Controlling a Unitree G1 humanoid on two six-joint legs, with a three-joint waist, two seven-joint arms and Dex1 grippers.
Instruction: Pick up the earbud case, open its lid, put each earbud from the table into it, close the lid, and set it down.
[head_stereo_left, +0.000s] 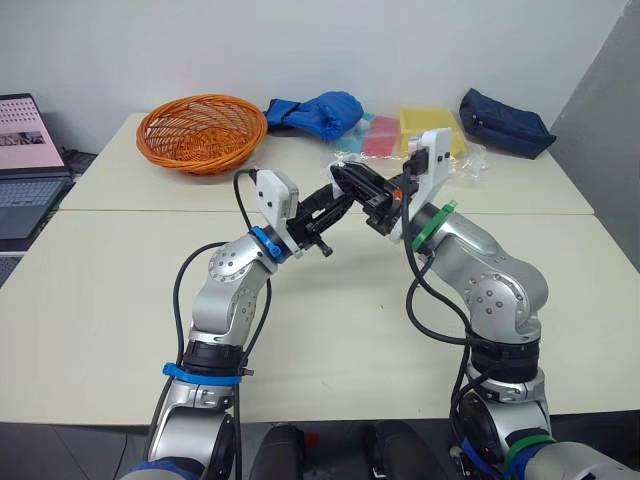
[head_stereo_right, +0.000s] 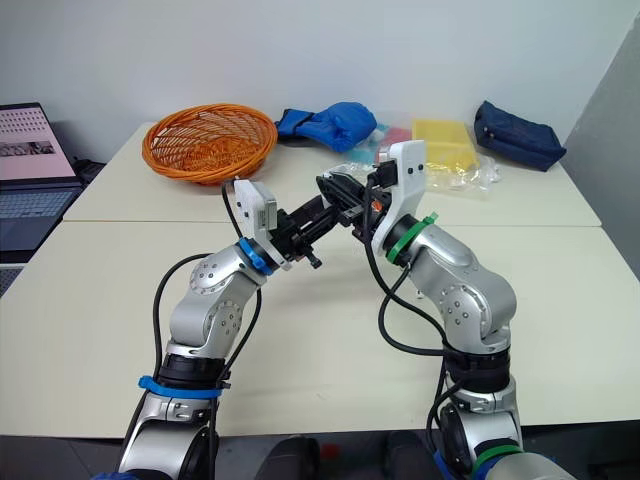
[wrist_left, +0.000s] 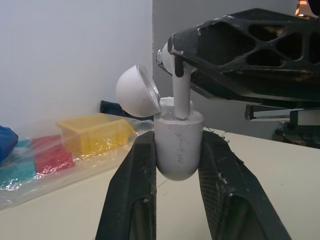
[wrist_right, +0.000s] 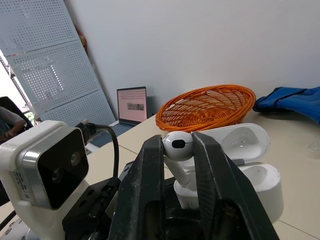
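Note:
The white earbud case (wrist_left: 179, 145) is held upright above the table, its round lid (wrist_left: 136, 91) swung open to one side. My left gripper (head_stereo_left: 338, 200) is shut on the case body, one black finger on each flank. My right gripper (head_stereo_left: 346, 178) meets it from the other side and is shut on a white earbud (wrist_right: 178, 146). The earbud's head sits between the fingertips. Its stem (wrist_left: 180, 97) points down into a socket of the case. The right wrist view also shows the open case (wrist_right: 252, 187) just behind the earbud.
An orange wicker basket (head_stereo_left: 202, 130) stands at the back left of the table (head_stereo_left: 110, 300). A blue cloth (head_stereo_left: 320, 112), bagged yellow and pink items (head_stereo_left: 430, 130) and a dark blue pouch (head_stereo_left: 505, 122) line the far edge. A laptop (head_stereo_left: 25, 165) sits off to the left.

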